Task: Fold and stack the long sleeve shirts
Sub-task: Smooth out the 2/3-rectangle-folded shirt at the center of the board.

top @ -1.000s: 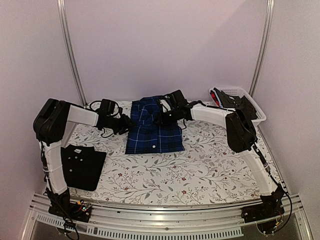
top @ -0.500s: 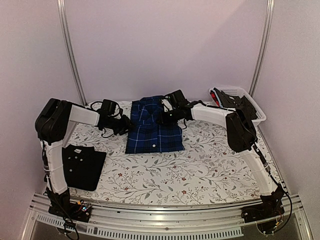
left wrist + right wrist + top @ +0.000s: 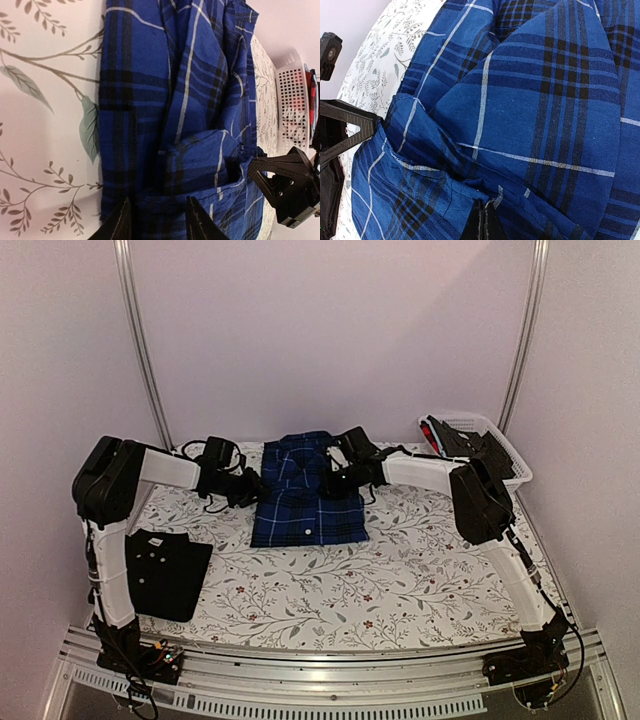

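The blue plaid shirt [image 3: 305, 498] lies folded at the back middle of the table. My left gripper [image 3: 253, 488] is at its left edge. In the left wrist view its jaws [image 3: 159, 225] stand apart, with the plaid shirt [image 3: 170, 100] edge between the fingers [image 3: 120, 225]. My right gripper [image 3: 332, 480] is over the shirt's upper right part. In the right wrist view it [image 3: 484, 225] is shut, pinching a fold of the plaid cloth [image 3: 530, 100]. The black shirt [image 3: 165, 570] lies folded at the front left, apart from both grippers.
A white lattice basket [image 3: 490, 445] holding dark and red cloth stands at the back right, also seen in the left wrist view [image 3: 290, 100]. The floral tablecloth [image 3: 400, 580] covers the table. Metal uprights [image 3: 140, 340] rise behind.
My right gripper has closed fully on the plaid cloth. The left jaws have narrowed slightly around the shirt's edge. Both arms have barely shifted.
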Robot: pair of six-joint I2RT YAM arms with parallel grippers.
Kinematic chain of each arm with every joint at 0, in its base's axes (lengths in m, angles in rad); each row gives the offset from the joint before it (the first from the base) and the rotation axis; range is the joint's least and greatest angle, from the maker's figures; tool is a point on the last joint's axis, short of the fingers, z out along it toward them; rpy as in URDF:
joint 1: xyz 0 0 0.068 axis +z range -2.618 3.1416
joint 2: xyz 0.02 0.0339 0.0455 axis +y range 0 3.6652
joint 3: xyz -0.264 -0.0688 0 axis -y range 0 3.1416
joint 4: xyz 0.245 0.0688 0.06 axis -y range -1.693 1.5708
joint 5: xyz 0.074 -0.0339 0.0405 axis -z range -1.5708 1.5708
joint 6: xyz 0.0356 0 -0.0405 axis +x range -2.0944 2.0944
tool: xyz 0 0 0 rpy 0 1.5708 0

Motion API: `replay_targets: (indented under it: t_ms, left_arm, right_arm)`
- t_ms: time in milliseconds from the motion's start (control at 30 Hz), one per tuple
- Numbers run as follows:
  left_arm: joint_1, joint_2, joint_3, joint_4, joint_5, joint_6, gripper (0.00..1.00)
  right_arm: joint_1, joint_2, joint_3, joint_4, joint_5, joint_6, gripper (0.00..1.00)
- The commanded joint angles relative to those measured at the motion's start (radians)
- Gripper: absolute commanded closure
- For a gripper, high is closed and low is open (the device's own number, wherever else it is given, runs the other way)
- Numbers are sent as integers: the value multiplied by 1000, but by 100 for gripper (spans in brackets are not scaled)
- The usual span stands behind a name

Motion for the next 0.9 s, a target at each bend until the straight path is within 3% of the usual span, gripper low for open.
replay_targets:
  t_ms: [0,100,300,400,633,867]
  left_arm:
    - [-11,36,36,1,28,14,66]
    - [-13,37,34,16,39,11,73]
    - [-14,3,14,29,1,16,99]
    - [-10,-33,-11,37,-58,17,100]
    - [3,-54,-32,45,-113,24,100]
    - [8,-1,-10,41,-111,13,100]
  right_arm:
    - [-8,-12,-16,0,5,12,100]
    - [-8,-10,-15,3,0,10,100]
    - [-8,-16,-8,16,-16,4,97]
    - [-8,-26,-6,14,-17,-6,94]
    - [-11,-87,-12,-5,19,-48,67]
    - [-48,-197,-114,-14,65,-75,52]
